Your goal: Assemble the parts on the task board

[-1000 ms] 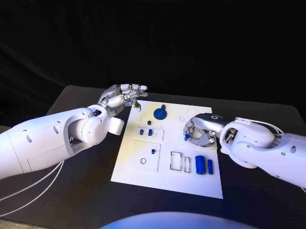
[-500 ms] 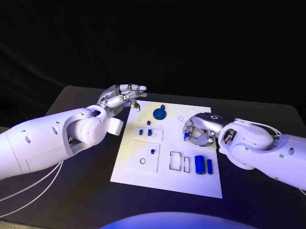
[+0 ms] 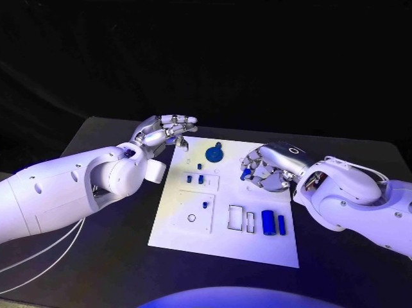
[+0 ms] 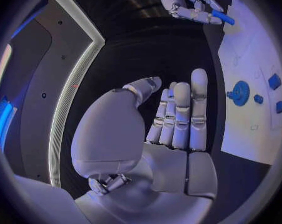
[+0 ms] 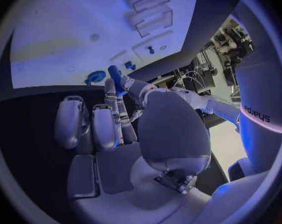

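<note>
In the middle of the frame lies the flat white task board (image 3: 226,240) on the black tabletop (image 3: 104,256). Right hand (image 3: 266,168) hovers over its upper right, fingers pinching a small blue peg (image 3: 247,173). Left hand (image 3: 162,133) at upper left, fingers straight, pressed together, holding nothing.

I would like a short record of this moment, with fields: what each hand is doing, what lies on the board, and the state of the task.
left hand: the left hand hovers at the far left corner of the task board, fingers together, holding nothing
right hand: the right hand holds a small blue part at its fingertips, above the board's right side
on the board: a round blue gear near the far edge; two blue bars side by side near the right edge
task state: held part not yet placed
</note>
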Robot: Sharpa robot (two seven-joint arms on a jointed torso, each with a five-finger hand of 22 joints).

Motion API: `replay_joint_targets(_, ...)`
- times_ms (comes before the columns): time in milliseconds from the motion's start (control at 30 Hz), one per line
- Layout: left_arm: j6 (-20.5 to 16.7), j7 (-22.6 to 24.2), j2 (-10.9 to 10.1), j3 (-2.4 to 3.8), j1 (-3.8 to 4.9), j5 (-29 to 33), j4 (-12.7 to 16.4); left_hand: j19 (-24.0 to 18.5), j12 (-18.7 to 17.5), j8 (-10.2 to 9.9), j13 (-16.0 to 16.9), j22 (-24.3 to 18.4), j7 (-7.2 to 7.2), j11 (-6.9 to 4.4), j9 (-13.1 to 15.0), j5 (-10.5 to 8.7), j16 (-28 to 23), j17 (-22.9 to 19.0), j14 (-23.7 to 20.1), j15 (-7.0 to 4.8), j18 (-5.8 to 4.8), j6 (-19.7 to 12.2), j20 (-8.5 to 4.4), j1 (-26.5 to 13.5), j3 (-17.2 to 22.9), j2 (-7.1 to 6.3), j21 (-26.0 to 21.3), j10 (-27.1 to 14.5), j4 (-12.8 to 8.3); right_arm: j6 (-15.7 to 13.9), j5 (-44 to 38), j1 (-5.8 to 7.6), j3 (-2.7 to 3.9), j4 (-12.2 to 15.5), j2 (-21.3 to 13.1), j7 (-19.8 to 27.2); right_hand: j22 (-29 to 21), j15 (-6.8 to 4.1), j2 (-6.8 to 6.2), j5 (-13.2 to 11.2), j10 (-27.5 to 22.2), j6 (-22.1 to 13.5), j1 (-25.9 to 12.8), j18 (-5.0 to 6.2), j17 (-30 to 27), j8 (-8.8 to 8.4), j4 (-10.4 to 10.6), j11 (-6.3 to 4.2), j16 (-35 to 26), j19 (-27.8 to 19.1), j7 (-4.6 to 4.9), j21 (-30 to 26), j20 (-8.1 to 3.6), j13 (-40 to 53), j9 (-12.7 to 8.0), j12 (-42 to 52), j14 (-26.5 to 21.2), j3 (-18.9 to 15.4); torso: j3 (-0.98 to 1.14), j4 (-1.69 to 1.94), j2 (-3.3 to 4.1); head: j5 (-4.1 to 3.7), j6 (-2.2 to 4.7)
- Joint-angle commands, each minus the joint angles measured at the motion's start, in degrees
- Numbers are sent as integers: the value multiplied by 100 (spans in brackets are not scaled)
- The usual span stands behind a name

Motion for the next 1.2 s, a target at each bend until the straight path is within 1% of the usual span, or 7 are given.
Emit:
replay_joint_targets(33,106,25,19,3,0,-18,2,35,26,-19,9,-5,12,-5,-5,-22,1,-7,-27,4,83,-21,21,9,-34,58,-36,-26,15,-289,209,8,5,120,75,82,67,-35,38,20,50,50,21,-59,4,33,3,8,38,25,-3,28,5,5,46,21,103,50,-2,0,5,22,1)
replay_joint_targets(233,115,29,38,3,-1,-18,-10,35,24,-19,8,-8,13,-3,-6,-22,1,-10,-29,5,83,-21,22,8,-37,62,-40,-39,17,-293,349,-63,-8,184,485,239,52,-37,45,26,52,47,31,-53,-2,39,-4,7,37,13,-2,8,1,6,51,18,102,65,0,-4,5,71,-6)
replay_joint_targets(367,124,31,58,3,-2,-18,-19,35,24,-19,8,-8,13,-3,-6,-22,1,-10,-29,5,83,-21,22,8,-37,62,-40,-39,17,-266,404,-199,-32,139,835,354,39,-38,52,37,47,36,41,-49,-25,41,-13,10,28,3,4,-11,-2,7,56,12,98,81,-5,22,6,102,-12)
replay_joint_targets(600,130,30,78,3,-2,-18,-23,35,24,-19,8,-8,13,-3,-6,-22,1,-10,-29,5,83,-21,22,8,-37,62,-40,-39,17,-203,468,-462,-67,-33,1262,500,33,-36,59,58,36,16,51,-47,-43,42,-25,17,22,-3,15,-21,-4,7,62,2,93,101,-12,9,15,181,-30)
replay_joint_targets(900,135,28,88,3,-2,-18,-16,36,25,-19,8,-9,14,-1,-7,-22,2,-12,-30,6,83,-21,23,6,-39,66,-42,-45,20,-68,460,-716,-120,-368,1567,554,24,-33,52,64,26,2,52,-44,-48,42,-34,23,21,-11,22,-34,-4,7,65,-6,91,105,-6,10,11,257,-67)
replay_joint_targets(1100,134,24,88,3,-2,-18,-17,36,25,-19,8,-9,14,-1,-7,-22,2,-12,-30,6,83,-21,23,6,-39,66,-42,-45,20,-7,362,-824,-141,-542,1665,516,18,-31,51,65,24,-2,48,-42,-50,42,-34,25,20,-16,25,-42,-4,7,66,-8,91,105,5,5,12,285,-74)
replay_joint_targets(1200,135,22,87,3,-2,-18,-16,36,25,-19,8,-9,14,-1,-7,-22,2,-12,-30,6,83,-21,23,6,-39,66,-42,-45,20,7,328,-852,-146,-605,1687,502,18,-31,51,65,24,-2,48,-42,-50,42,-34,25,20,-16,25,-42,-4,7,66,-8,91,105,2,-3,12,292,-81)
